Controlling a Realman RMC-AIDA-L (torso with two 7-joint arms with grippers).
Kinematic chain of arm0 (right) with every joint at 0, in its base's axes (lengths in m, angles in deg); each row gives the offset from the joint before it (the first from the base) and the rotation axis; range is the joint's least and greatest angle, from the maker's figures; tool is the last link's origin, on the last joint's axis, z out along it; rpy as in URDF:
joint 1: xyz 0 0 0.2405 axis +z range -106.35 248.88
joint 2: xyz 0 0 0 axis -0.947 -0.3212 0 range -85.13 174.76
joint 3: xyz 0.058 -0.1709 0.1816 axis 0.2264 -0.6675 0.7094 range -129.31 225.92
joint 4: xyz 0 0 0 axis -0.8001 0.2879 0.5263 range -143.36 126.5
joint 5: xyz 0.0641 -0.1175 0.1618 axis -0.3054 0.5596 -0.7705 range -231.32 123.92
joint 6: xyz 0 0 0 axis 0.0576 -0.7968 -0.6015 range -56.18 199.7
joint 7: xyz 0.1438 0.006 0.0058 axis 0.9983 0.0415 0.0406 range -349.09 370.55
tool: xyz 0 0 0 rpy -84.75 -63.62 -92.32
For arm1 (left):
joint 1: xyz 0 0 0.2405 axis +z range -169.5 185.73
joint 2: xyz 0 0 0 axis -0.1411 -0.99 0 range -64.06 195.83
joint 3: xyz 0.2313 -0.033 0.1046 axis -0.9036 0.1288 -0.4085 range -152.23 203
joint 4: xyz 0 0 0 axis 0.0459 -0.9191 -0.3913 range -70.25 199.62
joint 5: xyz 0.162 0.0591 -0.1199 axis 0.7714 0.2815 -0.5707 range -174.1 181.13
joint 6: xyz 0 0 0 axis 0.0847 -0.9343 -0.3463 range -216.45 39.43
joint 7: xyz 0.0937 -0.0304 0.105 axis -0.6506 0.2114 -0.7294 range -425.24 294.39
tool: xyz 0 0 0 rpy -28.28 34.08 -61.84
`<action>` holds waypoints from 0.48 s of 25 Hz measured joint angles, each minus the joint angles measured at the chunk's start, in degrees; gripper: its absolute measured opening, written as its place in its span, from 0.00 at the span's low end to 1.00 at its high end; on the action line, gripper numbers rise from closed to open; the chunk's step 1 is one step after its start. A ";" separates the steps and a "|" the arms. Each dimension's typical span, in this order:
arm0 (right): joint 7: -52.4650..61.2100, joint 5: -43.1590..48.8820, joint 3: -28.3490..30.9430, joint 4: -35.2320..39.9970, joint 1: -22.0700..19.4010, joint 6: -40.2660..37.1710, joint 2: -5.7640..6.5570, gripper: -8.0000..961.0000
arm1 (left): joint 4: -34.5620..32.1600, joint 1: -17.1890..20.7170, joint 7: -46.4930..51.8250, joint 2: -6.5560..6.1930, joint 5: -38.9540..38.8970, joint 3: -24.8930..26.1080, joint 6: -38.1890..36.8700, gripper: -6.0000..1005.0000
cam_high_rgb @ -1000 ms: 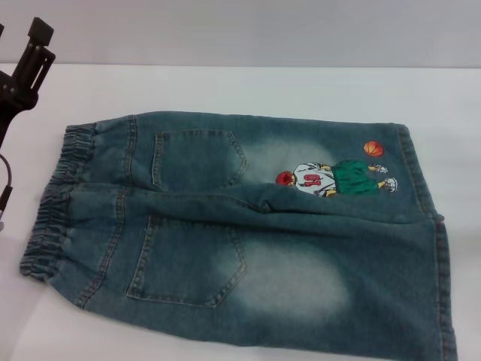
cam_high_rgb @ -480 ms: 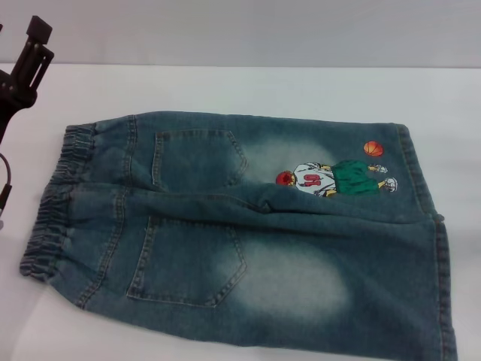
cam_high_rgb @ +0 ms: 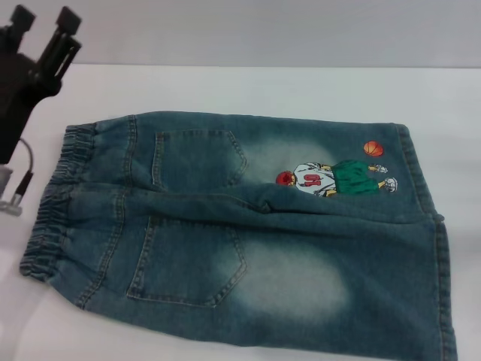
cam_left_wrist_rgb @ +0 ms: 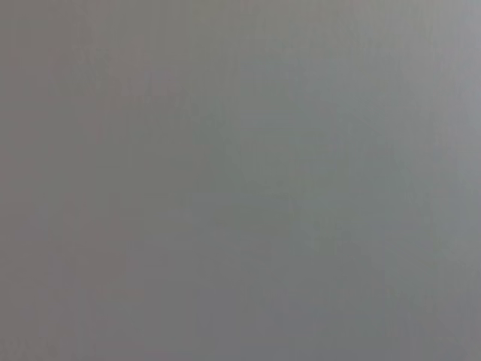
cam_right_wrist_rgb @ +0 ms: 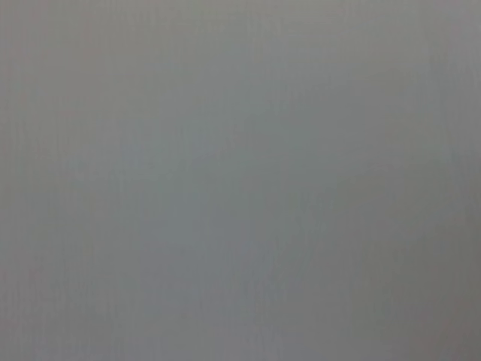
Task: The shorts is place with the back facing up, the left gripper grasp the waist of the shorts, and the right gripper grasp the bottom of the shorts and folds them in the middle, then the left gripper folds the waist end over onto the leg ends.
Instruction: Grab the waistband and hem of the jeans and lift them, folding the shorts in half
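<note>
The table [cam_high_rgb: 225, 86] is plain white, with a pale grey wall behind it. The shorts [cam_high_rgb: 248, 233] lie flat on it, back up – waist [cam_high_rgb: 56, 203] to the left, hems [cam_high_rgb: 440, 241] to the right. No writing on them is readable. The left gripper [cam_high_rgb: 45, 19] hangs above the table's far left corner, fingers apart, holding nothing.

The shorts [cam_high_rgb: 248, 233] were faded blue-green denim with pale washed patches. Right of the pockets [cam_high_rgb: 197, 158] sat a print [cam_high_rgb: 334, 179] in red, white and green, an orange ball [cam_high_rgb: 373, 149] above it. The table [cam_high_rgb: 225, 86] was white, the left gripper [cam_high_rgb: 43, 26] black.
</note>
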 joint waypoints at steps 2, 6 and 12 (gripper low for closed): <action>0.01 0.00 0.00 0.00 -0.08 0.00 0.00 0.76 | 0.01 -1.13 1.70 -0.21 0.50 -0.37 0.74 0.82; 0.00 0.00 0.00 -0.08 -0.17 0.02 0.00 0.76 | -0.02 -2.34 3.04 -0.44 1.39 -0.35 1.53 0.82; -0.01 0.00 0.00 -0.10 -0.20 0.10 0.03 0.76 | -0.19 -7.90 6.99 -0.67 2.60 -0.33 9.08 0.82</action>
